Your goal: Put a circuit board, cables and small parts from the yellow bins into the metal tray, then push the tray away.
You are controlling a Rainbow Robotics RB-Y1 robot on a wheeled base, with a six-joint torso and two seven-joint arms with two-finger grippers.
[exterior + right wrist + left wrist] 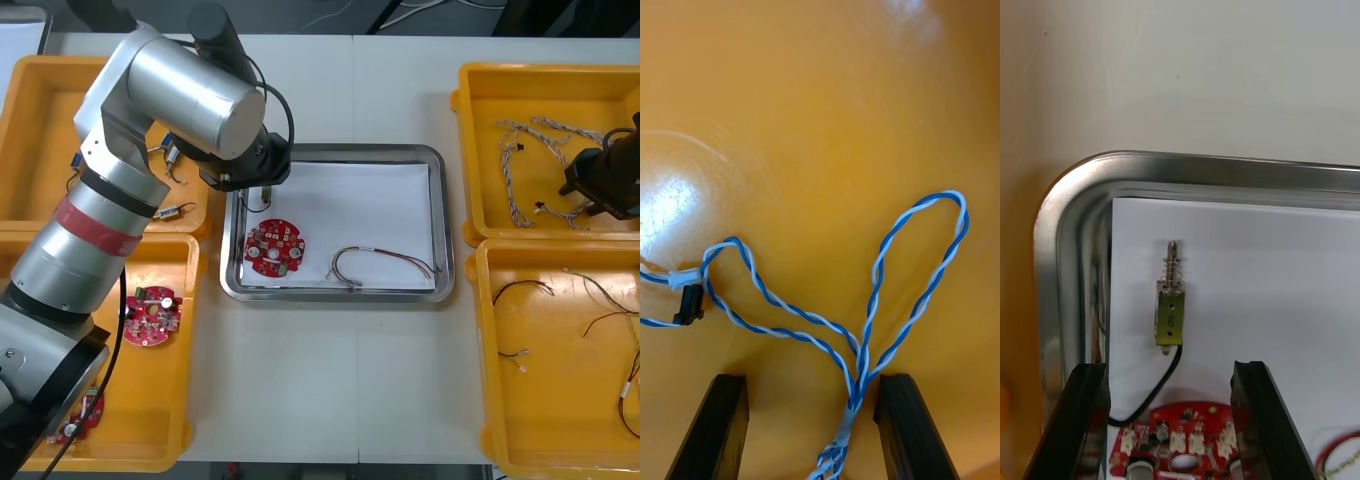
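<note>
My left gripper [1169, 371] hangs open over the far-left corner of the metal tray [436, 160]. A small metal part [1170, 300] with a black lead lies free on the tray's white liner, just beyond the gap between the fingers. A round red circuit board [274, 247] and a thin cable [380, 265] lie in the tray too. My right gripper [811, 382] is open, low in the upper right yellow bin [480, 150]. A twisted blue and white cable [865, 337] runs between its fingers, and neither finger presses on it.
Small metal parts [178, 210] lie in the upper left bin, and red circuit boards [152, 313] in the lower left bin. The lower right bin [490, 350] holds black, red and yellow cables [600, 322]. More twisted cables [540, 140] lie beside the right arm.
</note>
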